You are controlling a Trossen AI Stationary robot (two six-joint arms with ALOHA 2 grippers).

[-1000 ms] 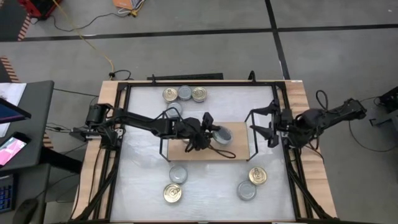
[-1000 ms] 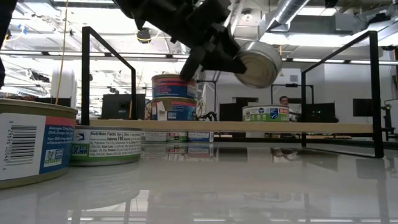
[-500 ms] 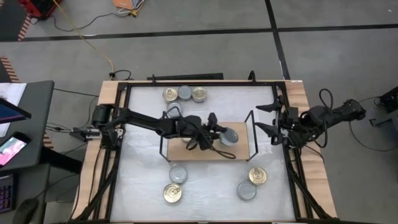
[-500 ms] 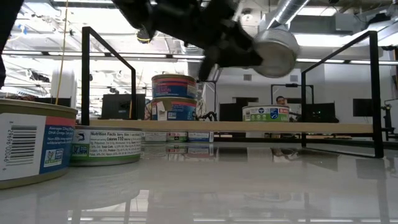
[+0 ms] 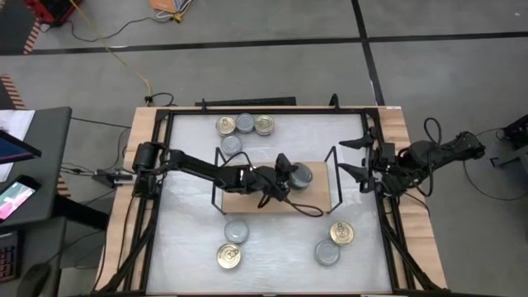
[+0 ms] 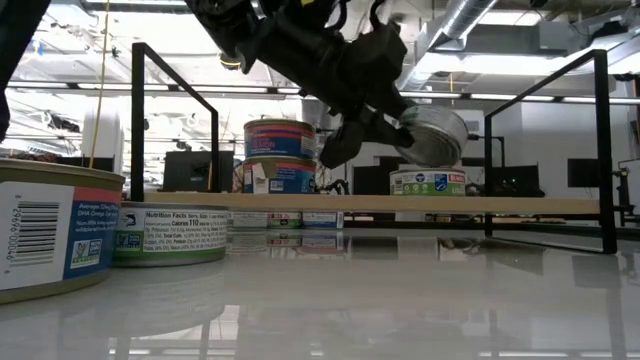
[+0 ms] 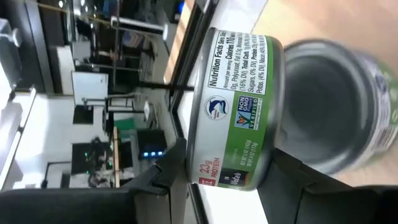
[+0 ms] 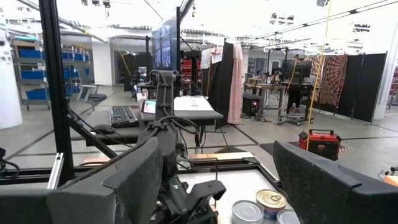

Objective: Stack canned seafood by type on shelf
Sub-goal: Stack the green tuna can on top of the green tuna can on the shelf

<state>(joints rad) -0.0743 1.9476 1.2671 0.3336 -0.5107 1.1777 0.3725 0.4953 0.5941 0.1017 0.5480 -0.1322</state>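
- The left gripper (image 5: 289,175) reaches over the shelf (image 5: 247,200) and pinches a green-label tin (image 7: 239,109) between its fingers (image 7: 298,186).
- In the low view, that held tin (image 6: 432,135) hangs tilted above a green-label tin on the board (image 6: 428,182), near the shelf's 3 o'clock end.
- A stack of 2 blue-label tins (image 6: 280,157) stands on the board toward its 9 o'clock end.
- 3 tins in a row (image 5: 245,124) sit on the white tabletop (image 5: 190,239) at 12 o'clock from the shelf.
- 4 more tins (image 5: 235,231) lie at 6 o'clock.
- The right gripper (image 5: 356,155) waits at the table's 3 o'clock edge, fingers spread, holding nothing.
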